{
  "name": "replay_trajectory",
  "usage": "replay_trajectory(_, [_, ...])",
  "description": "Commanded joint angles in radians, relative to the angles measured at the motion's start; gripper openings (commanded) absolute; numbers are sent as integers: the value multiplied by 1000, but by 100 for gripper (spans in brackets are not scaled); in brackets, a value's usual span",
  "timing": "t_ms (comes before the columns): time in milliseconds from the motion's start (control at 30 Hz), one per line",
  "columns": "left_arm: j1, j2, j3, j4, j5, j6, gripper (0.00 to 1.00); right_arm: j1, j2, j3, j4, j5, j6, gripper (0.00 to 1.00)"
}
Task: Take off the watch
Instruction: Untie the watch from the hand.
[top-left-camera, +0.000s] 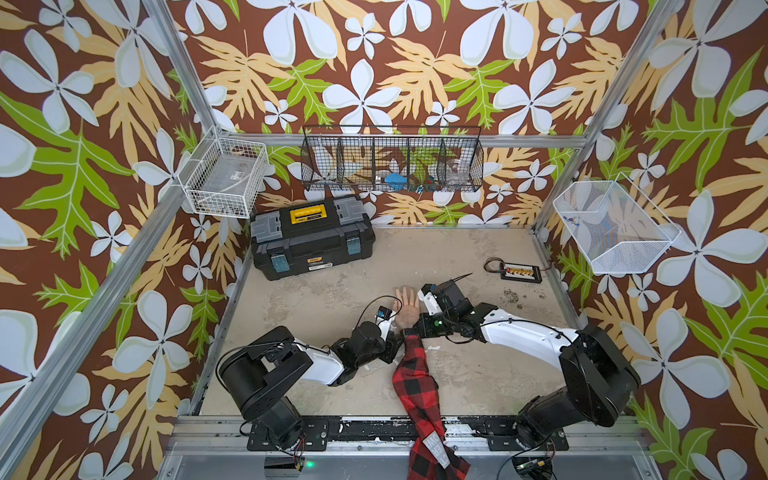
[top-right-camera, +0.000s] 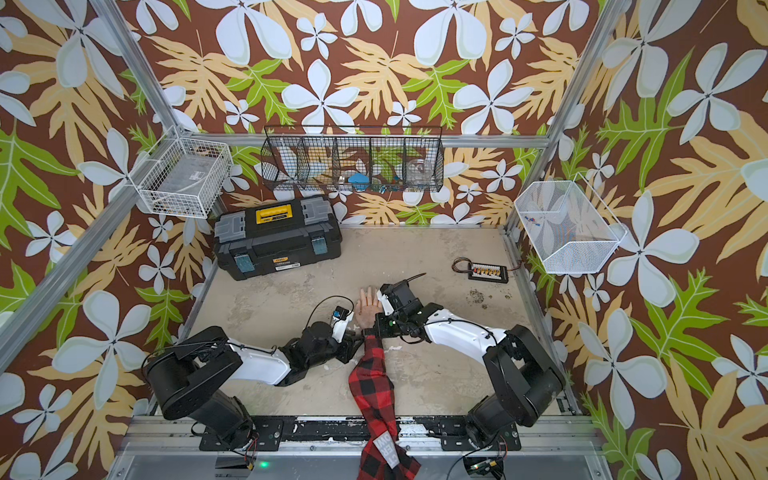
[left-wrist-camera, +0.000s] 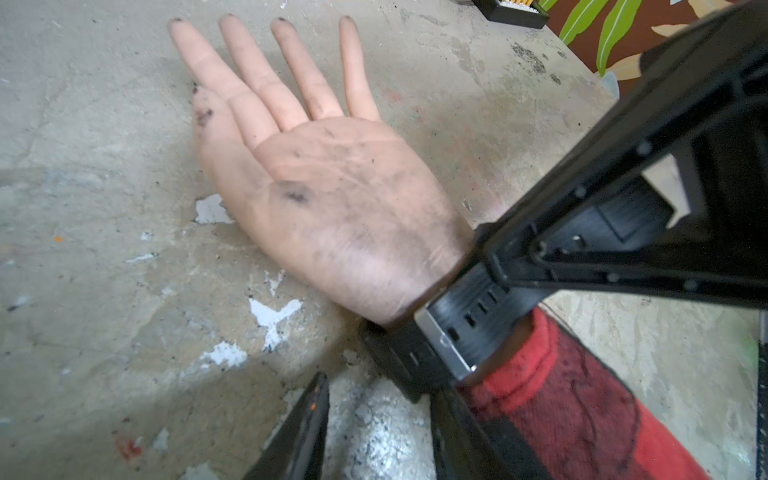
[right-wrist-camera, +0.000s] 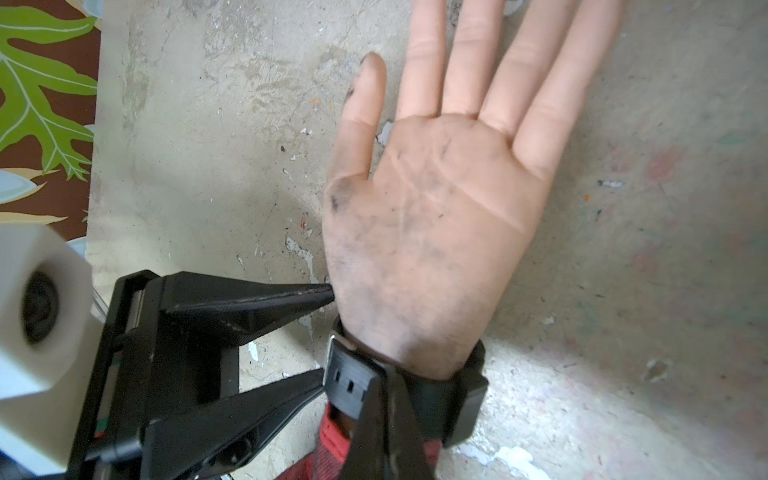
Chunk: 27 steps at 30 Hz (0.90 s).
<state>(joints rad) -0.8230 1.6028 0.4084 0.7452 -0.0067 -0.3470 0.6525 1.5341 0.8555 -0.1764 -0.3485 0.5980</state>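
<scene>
Scuffed grey table (left-wrist-camera: 104, 291), dummy hand (right-wrist-camera: 436, 232) lying palm up with the watch (right-wrist-camera: 440, 399) around its wrist, and the right fingers (right-wrist-camera: 374, 428) are pinched together on the strap tail, left fingers (right-wrist-camera: 257, 303) sit apart right beside the buckle.

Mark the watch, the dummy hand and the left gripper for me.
watch (right-wrist-camera: 347, 384): right wrist view, holed strap end.
dummy hand (right-wrist-camera: 436, 232): right wrist view, palm.
left gripper (right-wrist-camera: 328, 334): right wrist view, midway between fingertips.
</scene>
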Motion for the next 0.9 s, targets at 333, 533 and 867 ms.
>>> replay_trajectory(333, [-5, 17, 21, 194, -111, 59, 36, 5, -6, -7, -53, -76, -2, 0])
replay_trajectory(533, [-49, 76, 22, 265, -167, 148, 39, 7, 12, 0, -42, -85, -1, 0])
replay_trajectory(867, [-83, 178, -34, 524, -269, 252, 39, 6, 37, 8, -47, -90, -11, 0])
